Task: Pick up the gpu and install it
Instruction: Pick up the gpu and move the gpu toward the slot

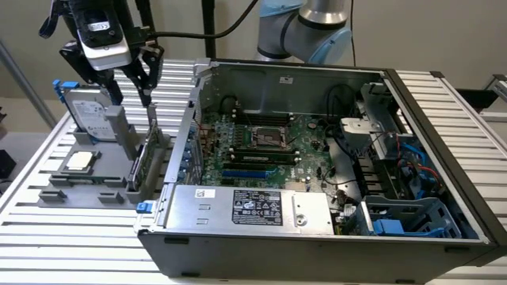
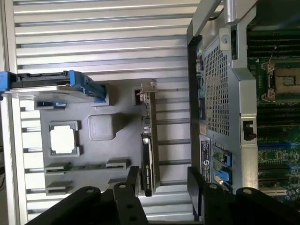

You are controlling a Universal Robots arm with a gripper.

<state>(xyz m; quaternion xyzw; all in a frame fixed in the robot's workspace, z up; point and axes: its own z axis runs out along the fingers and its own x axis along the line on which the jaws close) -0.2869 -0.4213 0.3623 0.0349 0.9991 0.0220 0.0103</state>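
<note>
- One big grey metal computer case point(image 1: 443, 148), side panel off, fills the exterior view's right. A green motherboard point(image 1: 262, 145) sits inside, with a silver power supply box point(image 1: 253, 208) along the near edge.
- Slatted aluminium table point(image 1: 47, 237) lies under everything.
- Grey moulded parts tray point(image 1: 59, 178) sits on the table, just beside the case on the exterior view's left.
- Silver hard drive point(image 1: 87, 113) with blue rails stands upright at the tray's far end.
- Thin black expansion card with a silver bracket, the gpu point(image 1: 146, 163) point(image 2: 150, 140), stands on edge in a tray slot on the side nearest the case. It is outside the case, not installed.
- Black two-finger gripper point(image 1: 130, 89) point(image 2: 164, 185) hangs above the gpu, fingers spread wide, holding nothing. In the wrist view the card's end lies between them, closer to one finger.
- Small square silver CPU chip point(image 1: 82, 160) point(image 2: 63, 139) lies flat in a tray pocket.
</note>
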